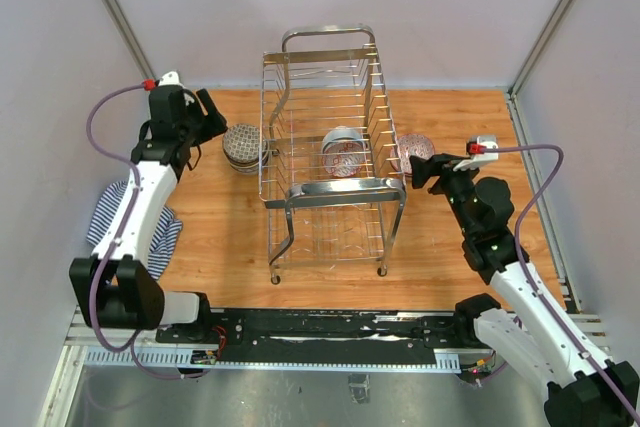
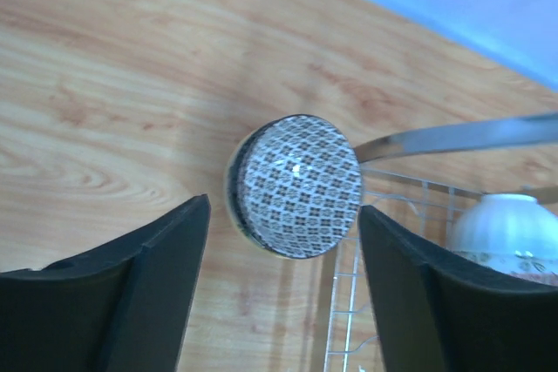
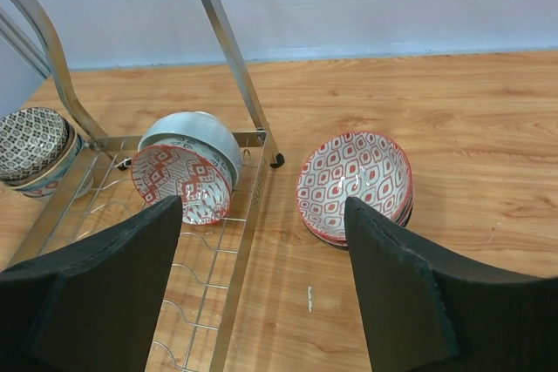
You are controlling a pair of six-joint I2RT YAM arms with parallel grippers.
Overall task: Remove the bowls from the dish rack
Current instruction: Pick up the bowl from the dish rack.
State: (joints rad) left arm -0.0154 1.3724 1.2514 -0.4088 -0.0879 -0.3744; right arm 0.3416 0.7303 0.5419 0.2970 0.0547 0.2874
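The chrome dish rack (image 1: 330,192) stands mid-table. Two bowls lean inside it: one with a red pattern inside (image 1: 345,158) (image 3: 181,183), and a pale blue one (image 3: 199,137) behind it. A stack of dark patterned bowls (image 1: 243,146) (image 2: 298,186) sits on the table left of the rack. My left gripper (image 1: 213,113) (image 2: 284,208) hovers over that stack, open, holding nothing. A stack of red-patterned bowls (image 1: 415,151) (image 3: 353,184) rests right of the rack. My right gripper (image 1: 420,173) (image 3: 261,208) hangs open near that stack, empty.
A striped cloth (image 1: 128,215) lies under the left arm at the table's left edge. The rack's tubular handle (image 2: 458,136) and corner leg (image 3: 228,37) pass close to both grippers. White walls enclose the wooden table (image 1: 450,117).
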